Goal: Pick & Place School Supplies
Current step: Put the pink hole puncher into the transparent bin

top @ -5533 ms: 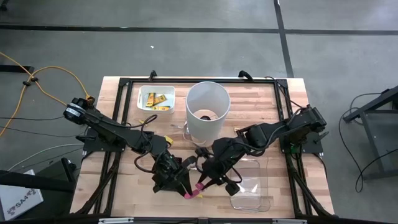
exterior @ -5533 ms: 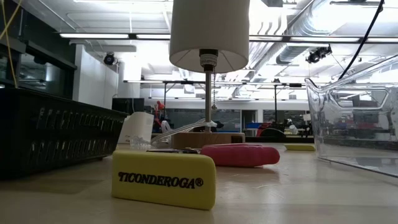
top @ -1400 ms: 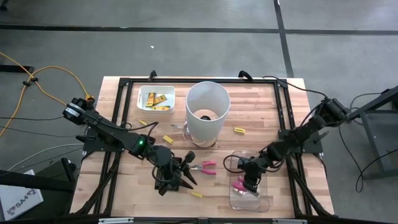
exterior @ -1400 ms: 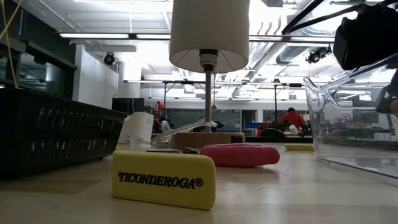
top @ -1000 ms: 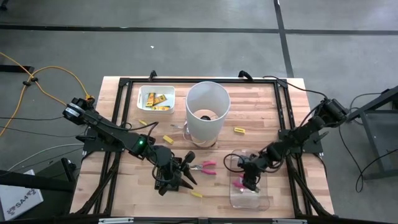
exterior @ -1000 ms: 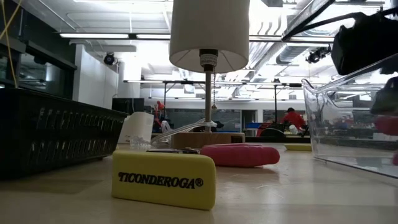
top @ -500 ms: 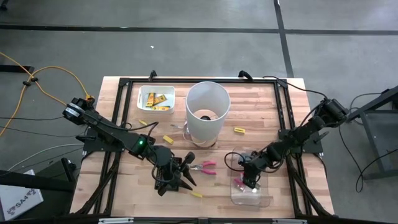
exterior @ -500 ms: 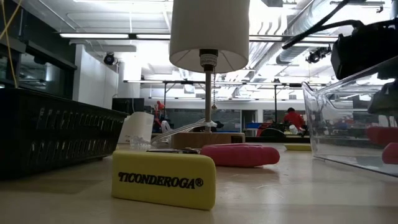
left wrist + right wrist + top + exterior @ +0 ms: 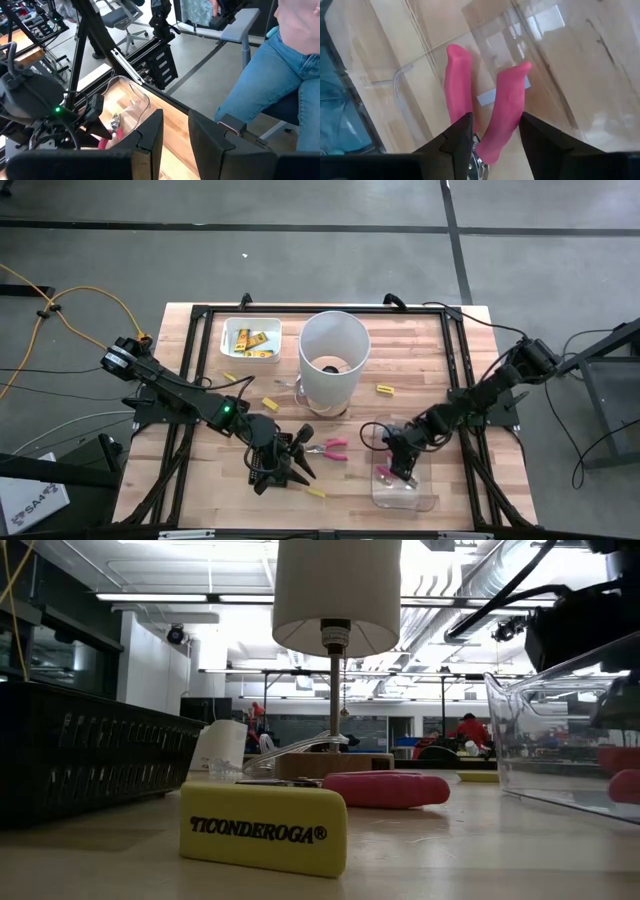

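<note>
My right gripper reaches down into the clear container, open around a pink-handled tool. Its two pink handles spread away from the fingers, on the container's floor. A second pink-handled tool lies flat on the table between the arms. My left gripper hovers left of it, open and with nothing in it. Yellow pieces lie flat on the table at the near side, left of the white cylinder and right of it. My right gripper has the tool loose between its two fingers near the joint where the pink handles meet. The spot lies at the picture's edge, partly hidden by the fingers. The fingers slant down from above. The handles point away from them, inside the container.
A tall white cylinder stands at mid table, just beyond the tools. A white tray with yellow pieces sits at the far left. A black frame runs around the table. A seated person is beyond the table's near side.
My right gripper has carried the pink-handled tool much lower, into the clear container, and its pink handles now show near the container's floor. My left gripper has come down a little.
</note>
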